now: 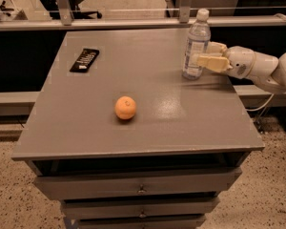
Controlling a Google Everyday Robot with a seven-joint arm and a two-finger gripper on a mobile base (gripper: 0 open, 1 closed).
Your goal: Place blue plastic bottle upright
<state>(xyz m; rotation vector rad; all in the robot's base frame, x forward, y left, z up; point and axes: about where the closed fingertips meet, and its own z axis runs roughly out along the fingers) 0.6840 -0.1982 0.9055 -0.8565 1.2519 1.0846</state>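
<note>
The blue plastic bottle, clear with a white cap and a pale label, stands leaning a little to the right on the grey table top near its far right edge. My gripper reaches in from the right at the bottle's lower half. Its cream fingers sit on either side of the bottle, one in front and one behind, shut on it. The bottle's base is on the table.
An orange lies near the middle of the table. A flat black remote lies at the far left. Drawers are below the front edge. A rail and glass run behind the table. My white arm hangs off the right edge.
</note>
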